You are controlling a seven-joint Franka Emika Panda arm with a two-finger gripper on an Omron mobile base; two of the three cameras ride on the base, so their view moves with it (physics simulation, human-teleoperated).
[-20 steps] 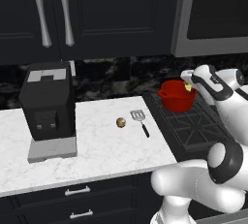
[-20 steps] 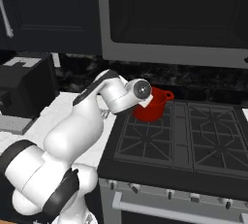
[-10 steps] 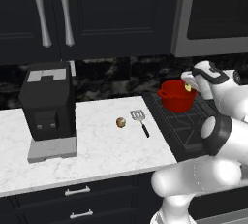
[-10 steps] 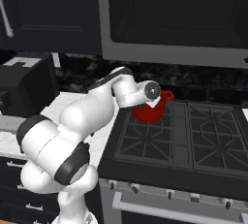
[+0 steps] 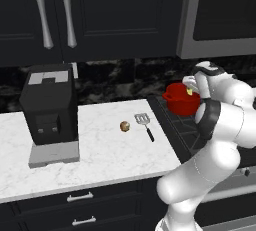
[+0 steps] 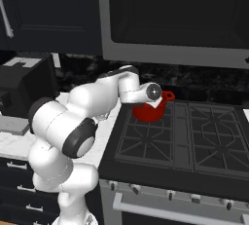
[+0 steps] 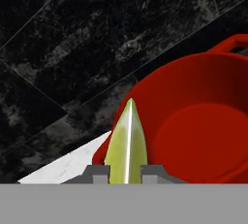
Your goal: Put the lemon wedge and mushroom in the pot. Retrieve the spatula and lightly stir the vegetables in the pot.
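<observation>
Holding the lemon wedge (image 7: 127, 143), my gripper (image 7: 124, 171) was closed nearly tight on its thick end, point forward, hovering by the near rim of the pot (image 7: 193, 126).

Item, lemon wedge: tiny and light, and I judged it soft and likely slick; a light pinch across its broad base suited it, since harder pressure could squirt it out.

Item, pot: red, squat, on the stove's rear left burner, inside bare as far as I could see.

Item, mushroom (image 5: 125, 126): on the white counter (image 5: 100, 160), just beside the spatula (image 5: 145, 124). Round and light, apt to roll, I judged; best taken across its middle.

Item, spatula: flat on the counter, head away from me. Stiff and thin; I would grip the black handle near the middle.
</observation>
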